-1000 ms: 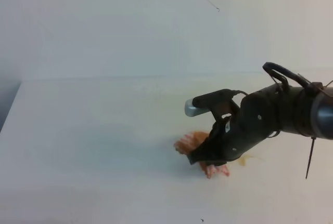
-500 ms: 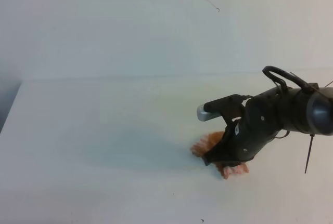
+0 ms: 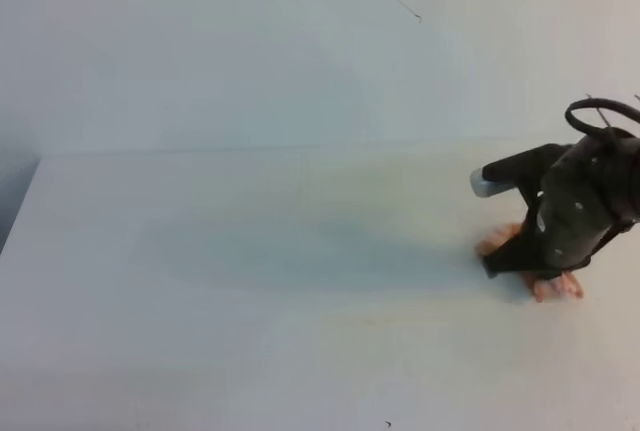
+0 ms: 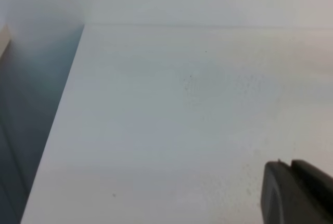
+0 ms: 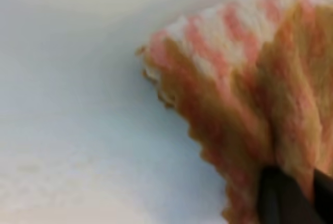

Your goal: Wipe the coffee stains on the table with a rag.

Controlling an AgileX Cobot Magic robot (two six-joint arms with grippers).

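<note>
The rag point(image 3: 555, 286), orange-brown with pinkish-white stripes, lies bunched on the white table point(image 3: 250, 251) at the far right. My right gripper point(image 3: 515, 263) presses down over it and is shut on it, so only the rag's edges stick out from under the black arm. The right wrist view shows the rag point(image 5: 250, 78) close up, pinched by a dark fingertip point(image 5: 283, 195) at the bottom. The coffee stains show in no view. Of my left gripper point(image 4: 299, 195) only a dark finger end appears, low over bare table point(image 4: 156, 130).
The table's left edge point(image 4: 67, 104) drops to a dark gap beside it. A pale wall point(image 3: 300, 41) rises behind the far edge. A few tiny dark specks point(image 3: 388, 424) dot the tabletop.
My right gripper has dragged the rag to the right across the table, passing over the spot where an amber blotch showed one second ago. That blotch is no longer seen.
</note>
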